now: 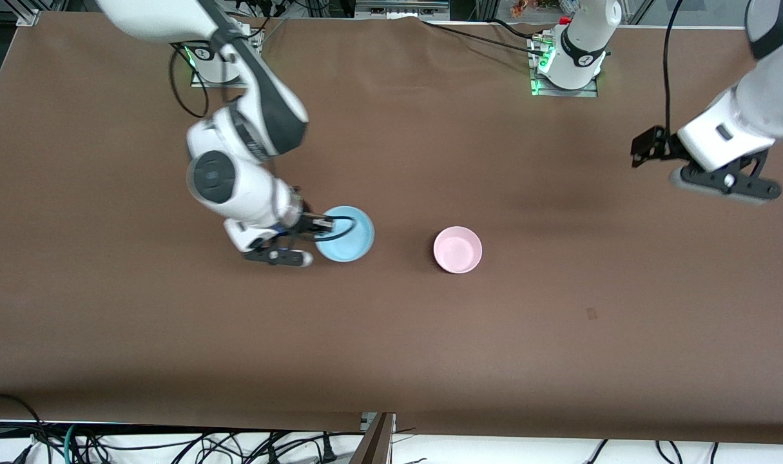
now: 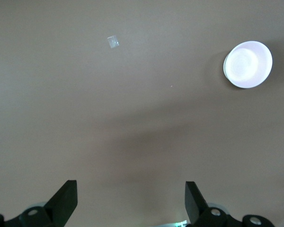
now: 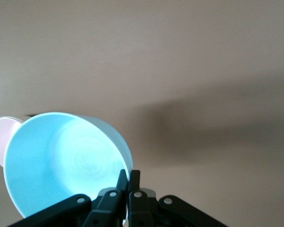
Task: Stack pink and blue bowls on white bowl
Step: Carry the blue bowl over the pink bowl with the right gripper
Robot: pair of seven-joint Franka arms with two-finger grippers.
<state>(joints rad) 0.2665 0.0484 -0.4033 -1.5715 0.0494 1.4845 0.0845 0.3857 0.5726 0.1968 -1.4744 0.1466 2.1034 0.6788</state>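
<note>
My right gripper (image 1: 322, 225) is shut on the rim of the light blue bowl (image 1: 347, 235), over the middle of the table toward the right arm's end. In the right wrist view the fingers (image 3: 128, 177) pinch the wall of the blue bowl (image 3: 61, 165), which sits tilted with its inside showing. The pink bowl (image 1: 457, 249) stands upright on the table beside it, toward the left arm's end, apart from it. A sliver of the pink bowl (image 3: 0, 139) shows past the blue one. My left gripper (image 1: 726, 182) waits open and empty, high over the left arm's end of the table, and the pink bowl (image 2: 247, 64) shows small past its fingers (image 2: 131, 189). The white bowl is out of view.
A brown cloth (image 1: 559, 361) covers the table. A small pale mark (image 1: 591, 314) lies on it nearer to the front camera than the pink bowl. Cables (image 1: 172, 444) hang along the table's front edge, and the arm bases (image 1: 568, 71) stand along the back.
</note>
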